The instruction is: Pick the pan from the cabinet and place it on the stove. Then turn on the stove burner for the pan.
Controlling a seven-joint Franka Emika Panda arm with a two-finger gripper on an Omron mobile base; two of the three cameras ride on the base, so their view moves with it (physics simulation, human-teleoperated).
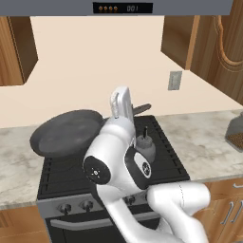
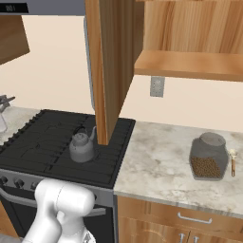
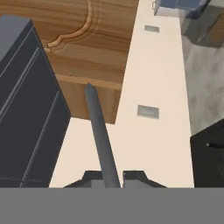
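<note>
The pan (image 1: 66, 132), round and dark grey, hangs tilted over the back left corner of the stove (image 1: 161, 163). Its thin handle (image 1: 142, 109) runs right, through my gripper (image 1: 122, 106). In the hand view the handle (image 3: 101, 131) rises from between my two fingertips (image 3: 93, 177), so the gripper (image 3: 112, 178) is shut on it. The cabinet (image 2: 190, 61) hangs above the counter right of the stove (image 2: 42, 142), with its door (image 2: 111, 66) swung open. Dark round knobs (image 1: 64, 207) line the stove's grey front strip.
A small pale-grey kettle (image 1: 145, 148) stands on the right-hand grates, also in the right base view (image 2: 81, 147). A glass jar (image 2: 208, 156) of brown bits sits on the marble counter (image 2: 156, 166). A range hood (image 1: 122, 7) hangs overhead. A wall outlet (image 2: 157, 86) is behind.
</note>
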